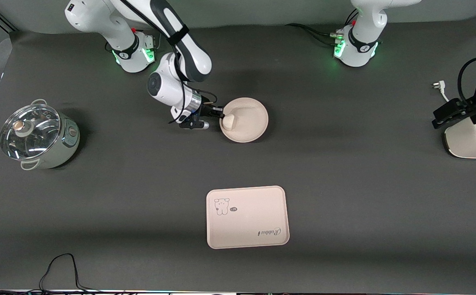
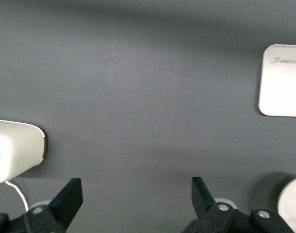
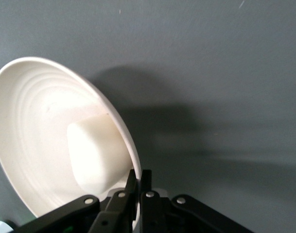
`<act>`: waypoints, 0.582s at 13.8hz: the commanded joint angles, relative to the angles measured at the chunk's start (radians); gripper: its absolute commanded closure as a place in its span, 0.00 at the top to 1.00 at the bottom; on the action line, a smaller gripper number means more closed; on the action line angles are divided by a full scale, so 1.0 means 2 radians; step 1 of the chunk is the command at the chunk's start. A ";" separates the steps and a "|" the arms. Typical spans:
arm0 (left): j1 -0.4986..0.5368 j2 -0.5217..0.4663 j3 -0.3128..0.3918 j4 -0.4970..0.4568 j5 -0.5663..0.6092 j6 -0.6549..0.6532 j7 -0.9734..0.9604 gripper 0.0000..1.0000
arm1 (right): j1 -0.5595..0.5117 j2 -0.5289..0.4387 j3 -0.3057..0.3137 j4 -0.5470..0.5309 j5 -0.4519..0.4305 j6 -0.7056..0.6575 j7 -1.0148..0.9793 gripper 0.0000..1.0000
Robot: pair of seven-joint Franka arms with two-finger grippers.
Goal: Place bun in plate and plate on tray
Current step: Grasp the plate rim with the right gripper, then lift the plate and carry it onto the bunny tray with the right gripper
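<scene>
The round cream plate (image 1: 253, 119) is held above the dark table nearer the robots' bases than the tray (image 1: 254, 221). The off-white bun (image 1: 227, 121) rests in the plate, beside the rim toward the right arm's end. My right gripper (image 1: 219, 115) is shut on that rim. In the right wrist view its fingers (image 3: 139, 177) pinch the thin rim of the plate (image 3: 31, 116), with the bun (image 3: 96, 155) just inside. My left gripper (image 2: 137, 194) is open and empty over bare table. It is at the right edge of the front view. The tray (image 2: 284, 82) shows in the left wrist view too.
A steel pot with a glass lid (image 1: 37, 135) stands at the right arm's end. A white appliance (image 1: 471, 141) and a loose plug (image 1: 439, 88) sit at the left arm's end. A black cable (image 1: 62, 266) loops at the front edge.
</scene>
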 commanded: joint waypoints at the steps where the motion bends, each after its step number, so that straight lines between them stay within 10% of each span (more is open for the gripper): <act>1: -0.005 -0.002 0.004 0.007 -0.015 -0.016 -0.001 1.00 | 0.002 -0.037 -0.071 0.047 -0.119 -0.116 0.063 0.00; 8: -0.004 0.033 0.005 0.003 0.007 0.008 0.000 1.00 | -0.001 0.041 -0.169 0.267 -0.166 -0.305 0.079 0.00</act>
